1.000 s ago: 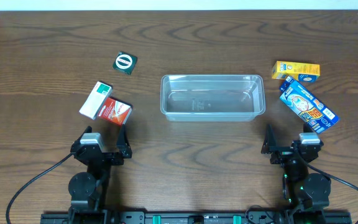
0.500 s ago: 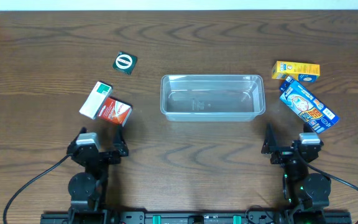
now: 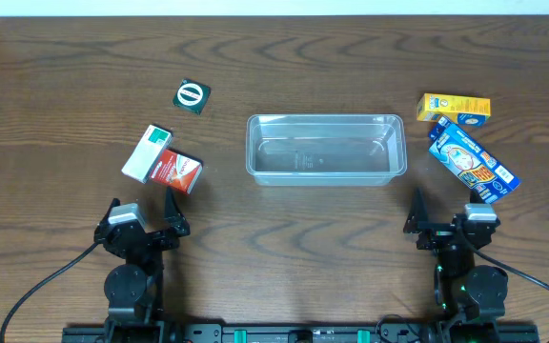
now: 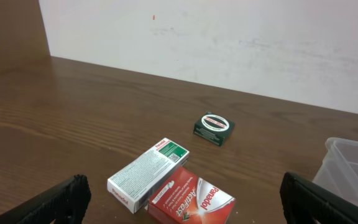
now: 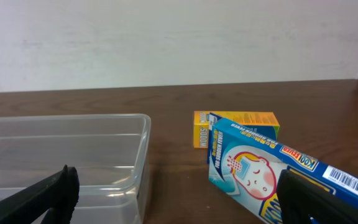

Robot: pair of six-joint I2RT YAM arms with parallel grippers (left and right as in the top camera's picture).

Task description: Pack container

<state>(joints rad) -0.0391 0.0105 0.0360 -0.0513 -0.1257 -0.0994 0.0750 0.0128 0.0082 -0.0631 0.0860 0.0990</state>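
The clear plastic container (image 3: 324, 118) stands empty at the table's middle; its corner shows in the left wrist view (image 4: 353, 163) and its near end in the right wrist view (image 5: 73, 119). My left gripper (image 3: 142, 205) is open near the front left, just short of a red box (image 3: 176, 171) that lies against a white-and-green box (image 3: 148, 152). Both boxes lie ahead of the open left gripper (image 4: 182, 199). My right gripper (image 3: 443, 217) is open at the front right, facing the gap between the container and a blue box (image 5: 260, 171).
A small dark green box (image 3: 192, 96) lies at the back left. A yellow box (image 3: 455, 107) sits behind the blue box (image 3: 473, 160) at the right. A pale wall runs along the table's far edge.
My left gripper has swung to the left and now points at the red and white boxes. The right gripper has barely shifted. No box has moved.
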